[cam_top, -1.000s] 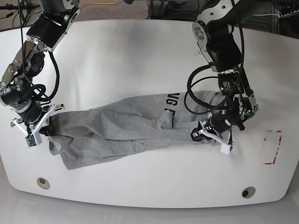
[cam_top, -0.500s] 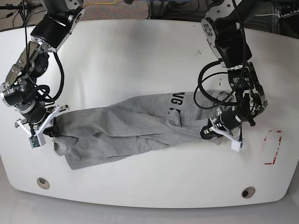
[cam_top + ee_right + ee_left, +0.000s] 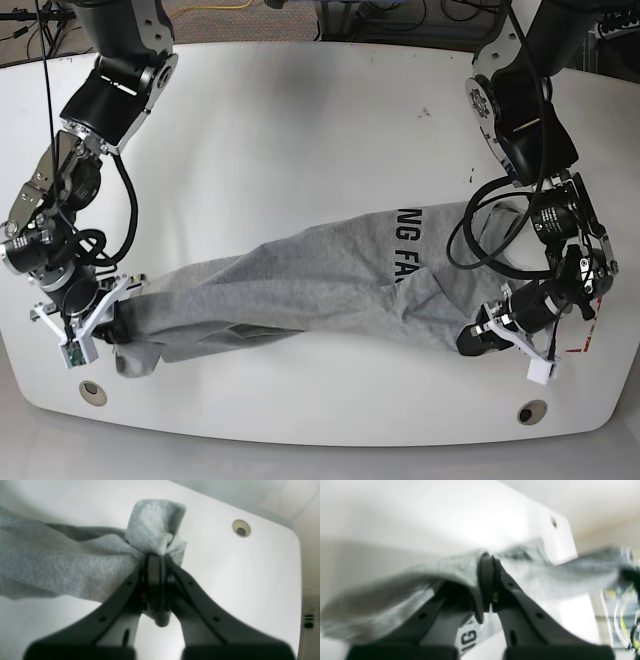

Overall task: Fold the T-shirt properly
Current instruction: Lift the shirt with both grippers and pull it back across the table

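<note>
The heather-grey T-shirt (image 3: 300, 285) is held up stretched in a long crumpled band above the white table (image 3: 300, 130), dark block lettering (image 3: 412, 240) showing near its right end. My left gripper (image 3: 478, 338), on the base view's right, is shut on the shirt's right end; the wrist view shows its jaws (image 3: 489, 585) clamped on grey cloth (image 3: 450, 570). My right gripper (image 3: 112, 318), on the base view's left, is shut on the shirt's left end; its wrist view shows a bunched tuft of cloth (image 3: 156, 527) pinched at the gripper (image 3: 157, 562).
Two round holes (image 3: 92, 391) (image 3: 531, 411) sit near the table's front edge. A red rectangle mark (image 3: 583, 322) lies at the right, close to my left gripper. Cables and a floor show beyond the table's far edge.
Both grippers have moved toward the table's front edge and to the right, dragging the shirt with them. The shirt now hangs higher at my left gripper and more stretched, with more lettering showing.
</note>
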Robot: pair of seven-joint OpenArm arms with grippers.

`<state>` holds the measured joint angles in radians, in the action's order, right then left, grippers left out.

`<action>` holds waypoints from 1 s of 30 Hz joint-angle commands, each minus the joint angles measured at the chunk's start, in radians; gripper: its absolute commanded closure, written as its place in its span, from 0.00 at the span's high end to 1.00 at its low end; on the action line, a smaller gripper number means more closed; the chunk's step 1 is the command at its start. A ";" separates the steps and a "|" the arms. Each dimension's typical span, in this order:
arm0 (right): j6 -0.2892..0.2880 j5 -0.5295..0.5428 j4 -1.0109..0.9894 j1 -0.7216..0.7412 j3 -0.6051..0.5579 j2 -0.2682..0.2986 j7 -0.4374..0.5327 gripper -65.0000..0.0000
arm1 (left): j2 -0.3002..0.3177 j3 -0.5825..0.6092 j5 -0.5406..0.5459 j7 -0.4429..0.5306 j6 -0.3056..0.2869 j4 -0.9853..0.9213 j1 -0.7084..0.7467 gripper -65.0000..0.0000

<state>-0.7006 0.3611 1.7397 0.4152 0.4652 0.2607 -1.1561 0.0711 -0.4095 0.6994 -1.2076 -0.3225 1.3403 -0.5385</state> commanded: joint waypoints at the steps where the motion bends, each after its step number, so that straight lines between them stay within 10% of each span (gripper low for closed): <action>1: 0.002 0.013 -0.027 0.101 -0.010 0.021 0.029 0.03 | 0.028 -0.002 0.033 0.015 -0.007 0.048 -0.078 0.00; 30: 0.002 -0.038 -0.143 0.575 -0.268 0.134 0.024 0.03 | 0.319 0.007 0.026 -0.044 -0.111 0.250 -0.475 0.00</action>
<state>-0.7006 0.3367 1.5826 0.9043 0.2264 0.3622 -1.1515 0.3542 -0.4015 0.7200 -1.2949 -0.4347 1.5780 -0.9321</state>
